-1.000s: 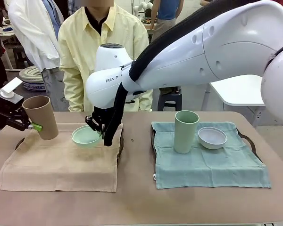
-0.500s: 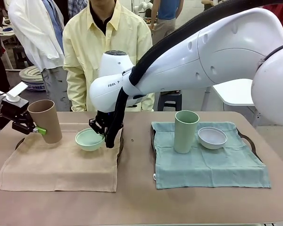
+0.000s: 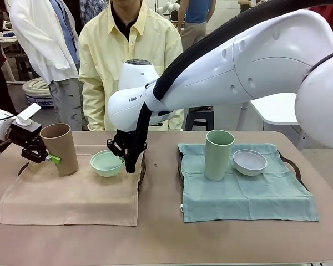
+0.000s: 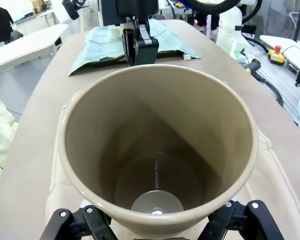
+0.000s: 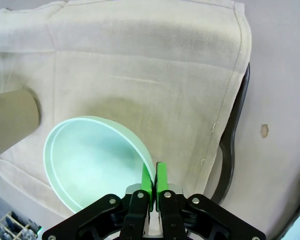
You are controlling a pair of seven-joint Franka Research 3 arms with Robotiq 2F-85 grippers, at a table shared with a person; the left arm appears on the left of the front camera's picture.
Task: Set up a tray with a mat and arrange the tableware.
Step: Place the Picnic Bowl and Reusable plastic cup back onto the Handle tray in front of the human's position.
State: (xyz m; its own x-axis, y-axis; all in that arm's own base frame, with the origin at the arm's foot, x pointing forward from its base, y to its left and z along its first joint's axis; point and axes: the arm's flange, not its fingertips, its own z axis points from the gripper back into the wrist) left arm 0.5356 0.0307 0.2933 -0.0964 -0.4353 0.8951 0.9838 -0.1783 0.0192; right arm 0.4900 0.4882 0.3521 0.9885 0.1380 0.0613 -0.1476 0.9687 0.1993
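On the left, a tan mat [image 3: 72,191] covers a dark tray [image 3: 142,166]. My left gripper [image 3: 43,154] is shut on a tall tan cup [image 3: 61,148], which stands nearly upright with its base at the mat's back left. In the left wrist view the tan cup [image 4: 155,145] opens toward the camera, with my fingers [image 4: 72,223] on either side of it. My right gripper [image 3: 120,151] is shut on the rim of a mint green bowl [image 3: 106,164], low over the mat. In the right wrist view the green pads [image 5: 161,181] pinch the bowl's [image 5: 90,160] rim.
To the right, a sage green cup [image 3: 218,155] and a white bowl [image 3: 250,162] stand on a green mat [image 3: 244,194] over a second tray [image 3: 292,164]. A person in a yellow shirt [image 3: 133,50] stands at the far side. Bare tabletop [image 3: 161,238] lies along the front.
The left gripper has carried the tan cup rightward and lower, its tilt hardly changing. The right gripper has shifted the mint bowl slightly to the right.
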